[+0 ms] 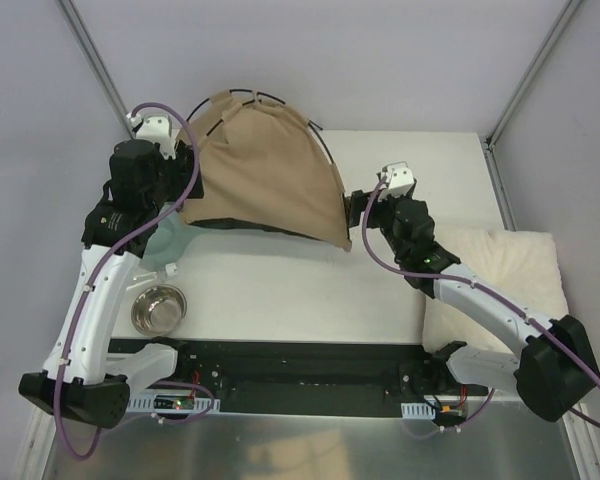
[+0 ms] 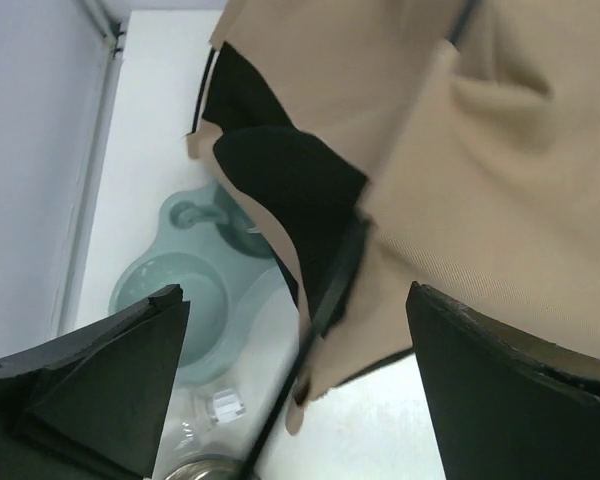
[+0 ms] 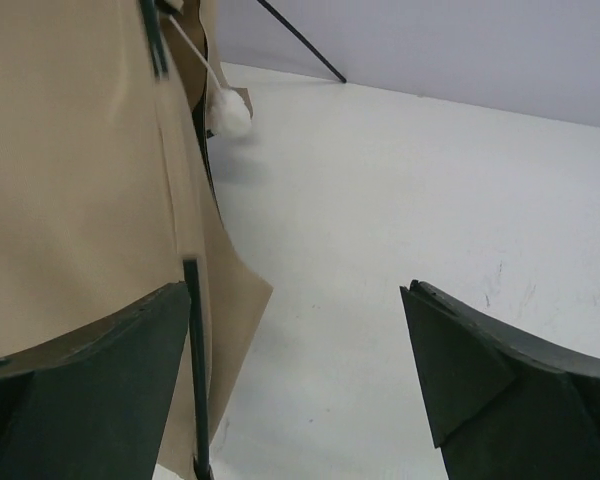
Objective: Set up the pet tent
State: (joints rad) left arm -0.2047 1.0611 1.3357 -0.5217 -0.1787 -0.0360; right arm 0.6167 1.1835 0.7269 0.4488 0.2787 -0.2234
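Top external: pet tent [image 1: 270,165] stands domed, poles [image 1: 242,92] seemingly arched.

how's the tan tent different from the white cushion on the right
The pet tent is tan with black lining; the cushion is cream-white and fluffy. The tent stands up as a dome at the far side of the table; the cushion lies flat at the near right. Thin black poles arch over the tent; the cushion has none. Both are soft fabric.
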